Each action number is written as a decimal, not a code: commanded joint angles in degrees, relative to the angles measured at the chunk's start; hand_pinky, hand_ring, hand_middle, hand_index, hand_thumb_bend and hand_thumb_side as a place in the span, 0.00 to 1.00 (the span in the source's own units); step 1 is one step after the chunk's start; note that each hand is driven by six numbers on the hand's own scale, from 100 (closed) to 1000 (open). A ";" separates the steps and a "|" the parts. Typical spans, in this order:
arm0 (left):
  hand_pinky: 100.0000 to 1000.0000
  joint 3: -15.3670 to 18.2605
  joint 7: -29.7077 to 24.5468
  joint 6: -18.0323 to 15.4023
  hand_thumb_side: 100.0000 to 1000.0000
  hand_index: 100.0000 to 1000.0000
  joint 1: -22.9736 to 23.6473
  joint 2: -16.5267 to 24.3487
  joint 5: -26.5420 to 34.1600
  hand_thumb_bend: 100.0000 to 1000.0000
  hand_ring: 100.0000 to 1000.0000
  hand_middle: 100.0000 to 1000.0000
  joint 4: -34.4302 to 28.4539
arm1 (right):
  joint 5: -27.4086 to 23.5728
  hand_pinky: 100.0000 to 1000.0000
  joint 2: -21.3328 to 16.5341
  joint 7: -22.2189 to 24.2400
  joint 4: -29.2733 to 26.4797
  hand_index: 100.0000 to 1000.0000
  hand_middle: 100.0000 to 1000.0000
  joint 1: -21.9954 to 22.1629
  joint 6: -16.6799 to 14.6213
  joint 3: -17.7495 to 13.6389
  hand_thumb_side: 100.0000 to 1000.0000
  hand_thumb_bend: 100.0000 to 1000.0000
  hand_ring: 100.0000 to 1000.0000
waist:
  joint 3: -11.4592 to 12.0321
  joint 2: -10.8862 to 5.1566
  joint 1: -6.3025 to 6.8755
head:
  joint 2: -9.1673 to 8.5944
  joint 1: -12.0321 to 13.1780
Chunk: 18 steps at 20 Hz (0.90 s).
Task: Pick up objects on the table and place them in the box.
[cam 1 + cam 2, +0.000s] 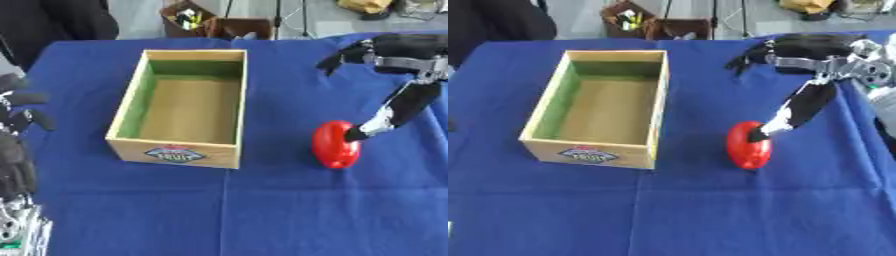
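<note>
Cut off at left edge: black left hand (17, 150), fingers up. Small label on wooden box (176, 154) front (perhaps a logo) reads "FRUIT".

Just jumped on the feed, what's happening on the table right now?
The right hand has a straight finger reaching down, its tip hovering above the red object on the blue tablecloth; nothing is gripped yet. The wooden box sits to the left of the red object with nothing inside. The left hand shows idle at the left edge of the left eye view, fingers up.
</note>
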 commanded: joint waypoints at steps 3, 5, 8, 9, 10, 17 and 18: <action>0.20 -0.13 -0.31 -0.02 0.92 0.65 -0.10 1.39 -0.05 0.00 0.49 0.54 -1.06 | -0.63 0.87 -2.54 4.70 0.07 1.00 0.80 -1.49 0.00 0.01 0.47 0.63 0.87 | 0.03 -1.08 -0.20 | -0.36 -0.05; 0.20 -0.14 -0.35 -0.01 0.92 0.65 -0.11 1.40 -0.08 0.00 0.49 0.54 -1.06 | -0.67 0.87 -2.86 5.42 0.38 1.00 0.81 -1.40 0.05 0.66 0.47 0.63 0.86 | 0.01 -1.02 -0.27 | -0.34 -0.06; 0.20 -0.14 -0.37 0.01 0.92 0.65 -0.14 1.39 -0.12 0.00 0.49 0.54 -1.06 | 0.39 0.85 -3.10 5.62 0.91 1.00 0.76 -1.01 0.16 1.61 0.48 0.64 0.84 | 0.00 -0.92 -0.32 | -0.38 -0.10; 0.20 -0.14 -0.37 0.01 0.92 0.65 -0.15 1.38 -0.12 0.00 0.49 0.54 -1.06 | 0.95 0.85 -3.10 5.63 1.01 1.00 0.75 -0.84 0.19 1.87 0.48 0.64 0.84 | 0.00 -0.89 -0.32 | -0.40 -0.11; 0.20 -0.13 -0.37 0.00 0.92 0.65 -0.17 1.37 -0.13 0.00 0.49 0.54 -1.06 | 1.63 0.85 -3.15 5.64 1.03 1.00 0.75 -0.74 0.34 1.94 0.48 0.64 0.84 | -0.02 -0.87 -0.31 | -0.39 -0.12; 0.20 -0.12 -0.41 0.00 0.92 0.65 -0.24 1.25 -0.15 0.00 0.49 0.54 -1.06 | 5.37 0.85 -2.83 5.65 0.74 1.00 0.78 0.28 1.86 1.98 0.51 0.65 0.85 | -0.04 -0.68 -0.32 | -0.39 -0.16; 0.20 -0.12 -0.43 0.00 0.92 0.65 -0.26 1.24 -0.15 0.00 0.49 0.54 -1.06 | 5.81 0.85 -2.82 5.65 0.56 1.00 0.78 0.39 2.20 1.97 0.52 0.65 0.85 | -0.05 -0.65 -0.32 | -0.41 -0.18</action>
